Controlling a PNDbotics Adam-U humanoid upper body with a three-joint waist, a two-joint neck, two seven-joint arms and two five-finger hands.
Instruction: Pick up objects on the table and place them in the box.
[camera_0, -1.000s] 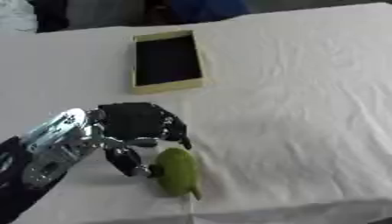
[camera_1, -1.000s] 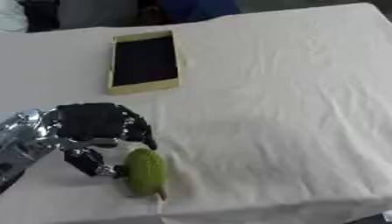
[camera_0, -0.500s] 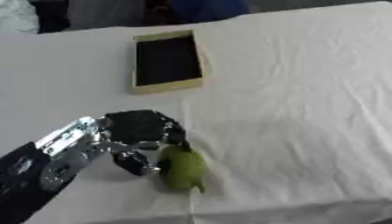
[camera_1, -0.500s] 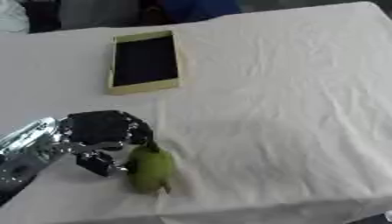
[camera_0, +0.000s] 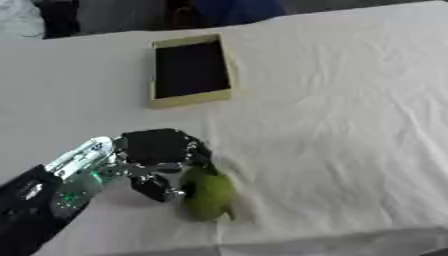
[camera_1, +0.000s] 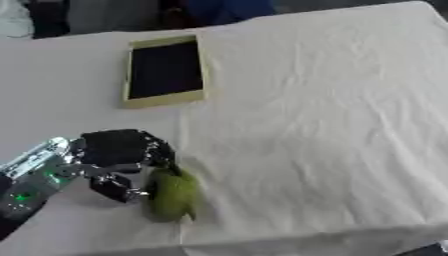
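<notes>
Left hand (camera_0: 157, 155) seen near front-left corner of tabletop (camera_0: 350, 115), fingers curled round top of green pear-ish fruit (camera_0: 208, 194), thumb against its left side. Fruit still lying on white cloth by front edge. Box (camera_0: 190, 70) parked well apart toward far edge, dark inside, nothing in it.

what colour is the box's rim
Pale yellow-tan rim on the box, dark inside; the left eye view shows it best.

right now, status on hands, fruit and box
Left hand curled round the green fruit near the table's front edge. Right hand not in view. Box open at far side, nothing on the cloth between.
</notes>
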